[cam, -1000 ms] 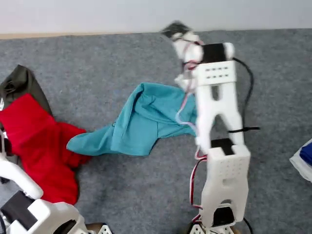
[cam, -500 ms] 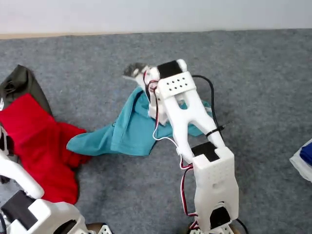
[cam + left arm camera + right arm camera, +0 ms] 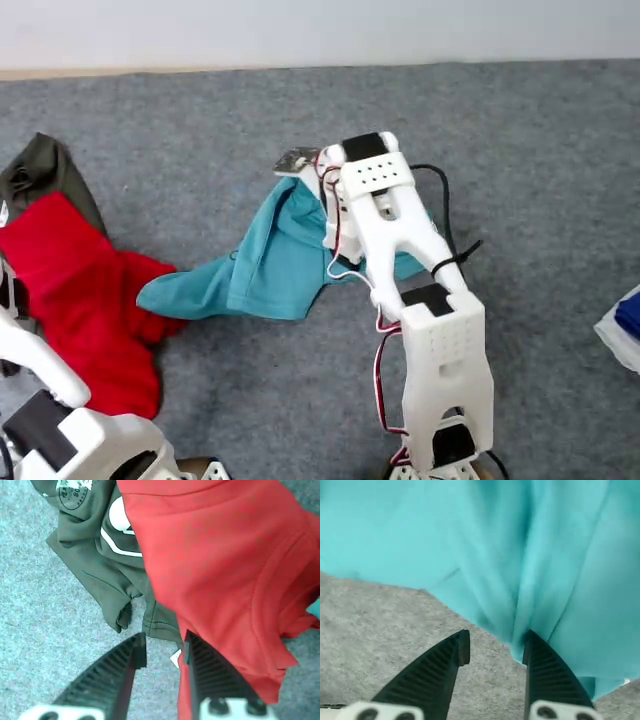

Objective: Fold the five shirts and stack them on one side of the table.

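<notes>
Teal shirt (image 3: 520, 540) under right end effector (image 3: 496, 639), red shirt (image 3: 215, 565), left end effector (image 3: 164, 642), both parted

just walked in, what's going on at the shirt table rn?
The right gripper is open, low over the edge of a crumpled teal shirt mid-table. The left gripper is open above the red shirt, which lies partly on a dark green shirt at the left side. None of these three looks folded yet. A blue-and-white piece of fabric sits at the right edge, too cut off to judge.
</notes>
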`<state>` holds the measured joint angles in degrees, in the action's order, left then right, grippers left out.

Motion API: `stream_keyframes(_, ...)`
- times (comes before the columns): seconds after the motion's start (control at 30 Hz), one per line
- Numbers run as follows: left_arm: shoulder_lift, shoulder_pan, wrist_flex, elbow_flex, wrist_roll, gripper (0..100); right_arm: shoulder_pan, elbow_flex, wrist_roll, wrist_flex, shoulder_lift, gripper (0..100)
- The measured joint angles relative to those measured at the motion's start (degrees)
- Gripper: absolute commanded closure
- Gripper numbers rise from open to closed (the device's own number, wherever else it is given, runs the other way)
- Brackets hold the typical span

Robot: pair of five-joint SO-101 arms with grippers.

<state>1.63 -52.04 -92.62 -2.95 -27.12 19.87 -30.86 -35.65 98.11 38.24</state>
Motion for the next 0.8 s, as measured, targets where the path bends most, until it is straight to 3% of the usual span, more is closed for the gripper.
stream_keyframes(0.47, 0.4, 0.0, 2.2, -5.3, 0.0, 87, 7.5, -3.3, 0.0, 2.4, -2.9, 82.6)
stream_keyframes(0.8, 0.4, 0.0, 2.3, -5.3, 0.0, 87, 2.4, -3.3, 0.0, 0.8, 2.0, 82.6)
